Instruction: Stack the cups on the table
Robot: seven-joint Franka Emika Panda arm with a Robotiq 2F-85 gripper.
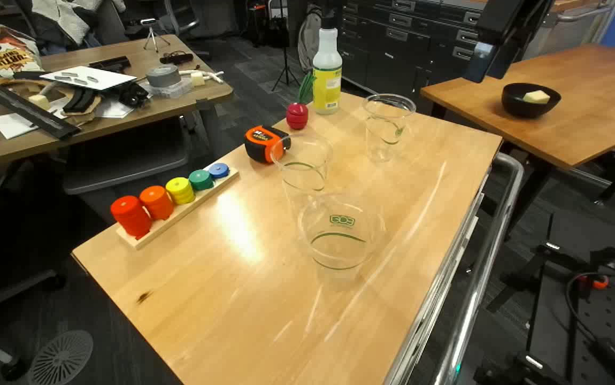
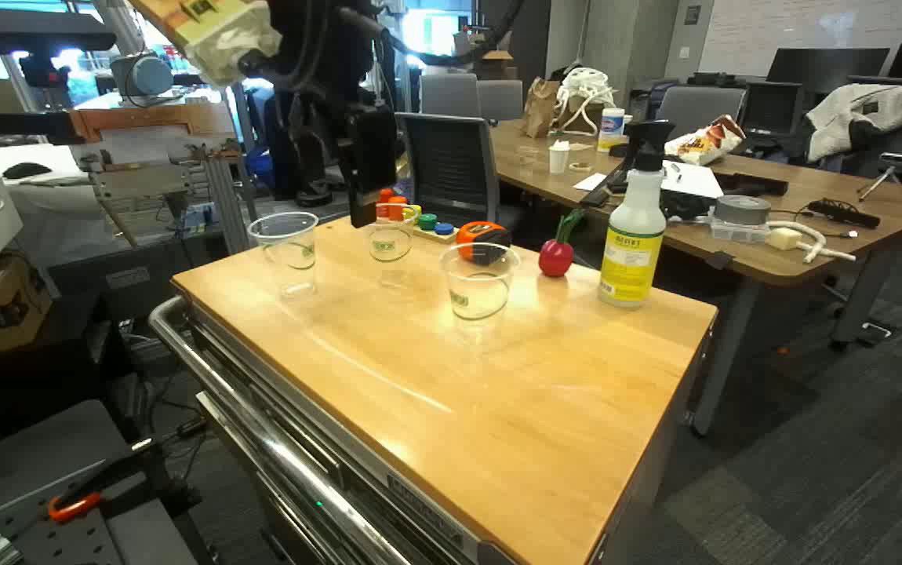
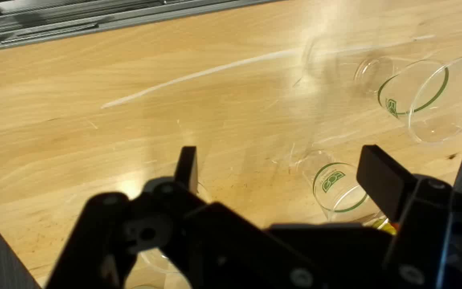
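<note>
Three clear plastic cups stand upright and apart on the light-wood table [image 1: 222,299]. The cup nearest the rail end [image 1: 342,235] also shows in an exterior view [image 2: 288,255] and at the right of the wrist view [image 3: 428,94]. The cup by the coloured rings [image 1: 303,171] shows in an exterior view [image 2: 390,245] and beside my right finger in the wrist view [image 3: 332,182]. The cup nearer the spray bottle [image 1: 387,128] shows in an exterior view [image 2: 480,286]; the wrist view mostly hides it behind my left finger. My gripper [image 3: 279,164] is open and empty, above the table.
A spray bottle [image 2: 630,243], a red radish-like item [image 2: 555,257], an orange tape measure [image 1: 266,144] and a rack of coloured rings [image 1: 179,191] stand along the table's far side. A metal rail [image 2: 286,447] runs along one edge.
</note>
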